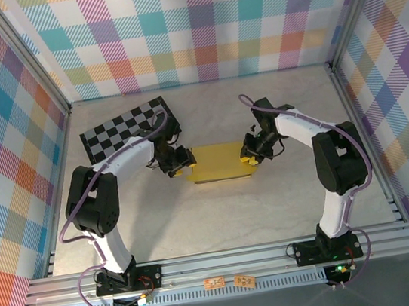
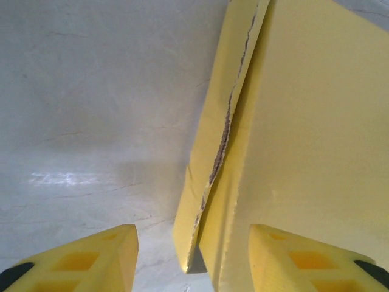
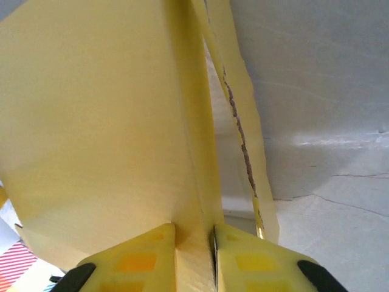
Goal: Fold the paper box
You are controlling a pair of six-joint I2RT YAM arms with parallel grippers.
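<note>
On the rail at the worktop's near edge sit two small orange tags [image 1: 214, 282], their print too small to read. One paper box [image 1: 221, 162], plain yellow, lies at the middle of the worktop between the two grippers. The left gripper [image 2: 191, 243] is released, its fingers spread wide with the box's left end flap between them, unpinched. The right gripper [image 3: 194, 234] is partly open at the upright wall at the box's right end. One checkered board [image 1: 128, 127] lies flat near the far left corner.

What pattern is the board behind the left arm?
The board is black-and-white checkered; top external view.
</note>
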